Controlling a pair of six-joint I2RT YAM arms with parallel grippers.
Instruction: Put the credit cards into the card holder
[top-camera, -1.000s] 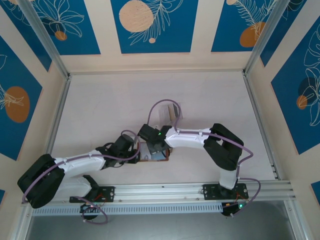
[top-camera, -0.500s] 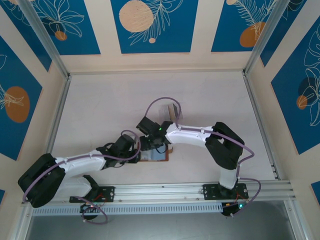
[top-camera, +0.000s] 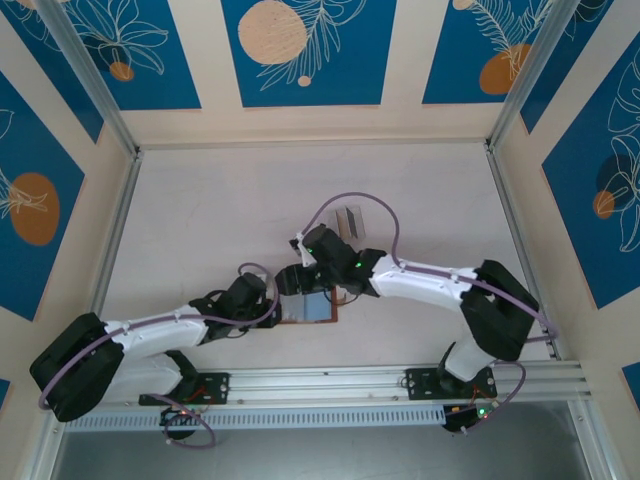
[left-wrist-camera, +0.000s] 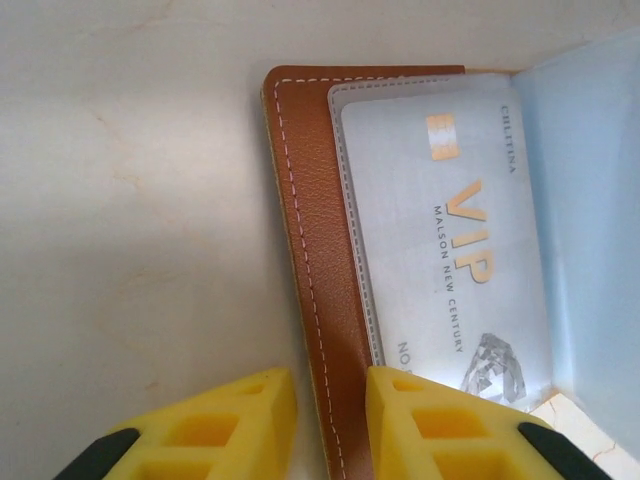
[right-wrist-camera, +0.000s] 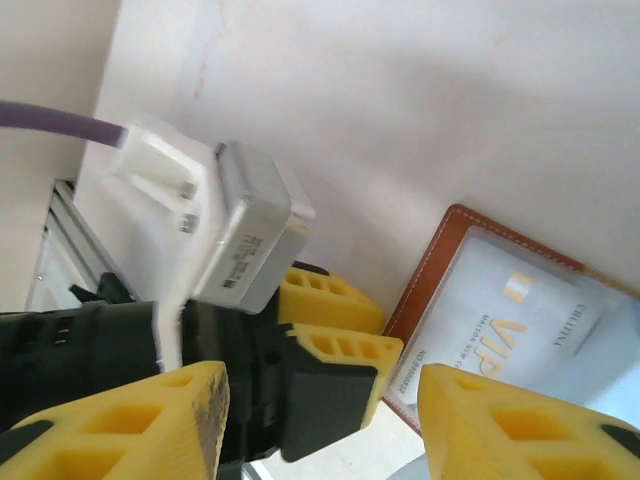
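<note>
card holder: you've got it lying open and flat on the desk. The brown stitched cover is on the outside and the pale blue sleeves are on the inside.

silver VIP card: it's sitting in the holder's end sleeve, right beside the stitched brown edge. It's face up with the gold chip and gold "VIP" lettering showing, and it looks pretty square to the holder.

left hand: your left hand is down at the holder's stitched edge, a bit spread with just a narrow gap. One yellow finger is on the desk side of that edge, and the other is over the leather and the card's corner. Honestly can't tell if it's pressing on the holder or just resting there.

right hand: spread wide, nothing between the fingers. It hangs above that same stitched end of the holder, just over your left hand.

clear stand: well behind the holder, toward the far side of the desk, apart from both hands.

spare cards: standing in that stand, one tan-ish and one greyish. They're too small to make out more.

grey camera box: on your left hand, on the side away from the holder, with a purple cable plugged in.
</note>
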